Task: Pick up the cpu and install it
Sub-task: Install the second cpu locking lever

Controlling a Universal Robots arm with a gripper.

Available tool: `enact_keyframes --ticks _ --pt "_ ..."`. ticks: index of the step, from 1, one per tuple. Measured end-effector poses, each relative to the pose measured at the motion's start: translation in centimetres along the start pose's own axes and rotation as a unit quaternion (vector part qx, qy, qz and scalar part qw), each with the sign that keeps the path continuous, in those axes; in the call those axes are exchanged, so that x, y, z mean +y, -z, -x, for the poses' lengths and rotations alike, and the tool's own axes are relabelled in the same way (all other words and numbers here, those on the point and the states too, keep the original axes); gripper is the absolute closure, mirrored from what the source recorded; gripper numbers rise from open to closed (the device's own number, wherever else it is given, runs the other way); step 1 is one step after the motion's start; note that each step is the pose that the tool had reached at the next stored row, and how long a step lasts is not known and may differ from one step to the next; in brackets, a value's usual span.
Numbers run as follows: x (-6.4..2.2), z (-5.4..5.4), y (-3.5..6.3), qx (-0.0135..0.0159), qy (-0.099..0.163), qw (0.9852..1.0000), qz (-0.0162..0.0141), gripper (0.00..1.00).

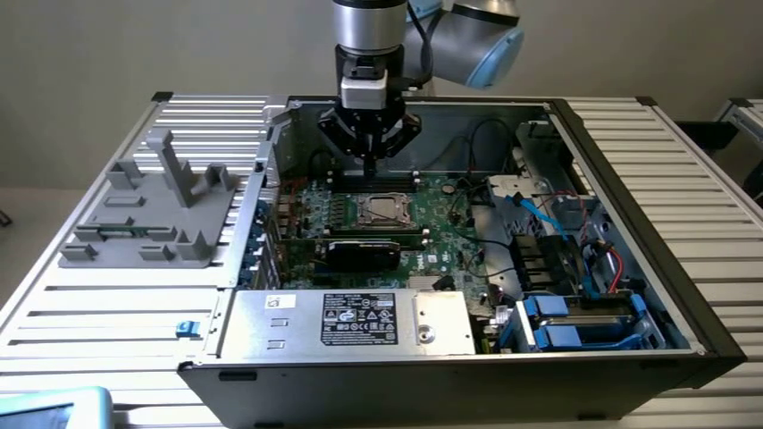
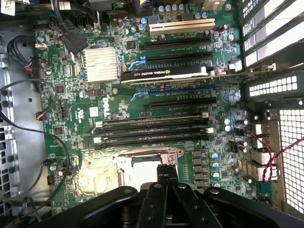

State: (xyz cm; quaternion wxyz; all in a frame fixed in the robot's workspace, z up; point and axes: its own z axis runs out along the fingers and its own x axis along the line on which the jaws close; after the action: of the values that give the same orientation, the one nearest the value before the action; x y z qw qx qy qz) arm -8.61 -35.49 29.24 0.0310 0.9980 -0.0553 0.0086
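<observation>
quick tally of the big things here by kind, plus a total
fixture: 1
pc case: 1
power supply: 1
graphics card: 1
gripper: 1
total: 5

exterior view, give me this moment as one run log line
gripper: shut, above motherboard | cpu: seated in socket, apart from gripper | grey fixture: outside case, exterior view's left
</observation>
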Motion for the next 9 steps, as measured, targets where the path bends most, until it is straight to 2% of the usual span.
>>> enact_keyframes --ticks 5,7,8,9 --pt "0.09 0.18 0.00 -0.0001 0.000 1.0000 -0.0004 0.89" --pt "0.28 0.48 0.00 -0.0004 0.000 1.0000 -0.0029 0.89" --pt "0.39 0.63 -0.01 -0.0006 0.000 1.0000 -0.0049 0.89" --pt "0.54 0.71 -0.02 -0.0009 0.000 1.0000 -0.0082 0.89"
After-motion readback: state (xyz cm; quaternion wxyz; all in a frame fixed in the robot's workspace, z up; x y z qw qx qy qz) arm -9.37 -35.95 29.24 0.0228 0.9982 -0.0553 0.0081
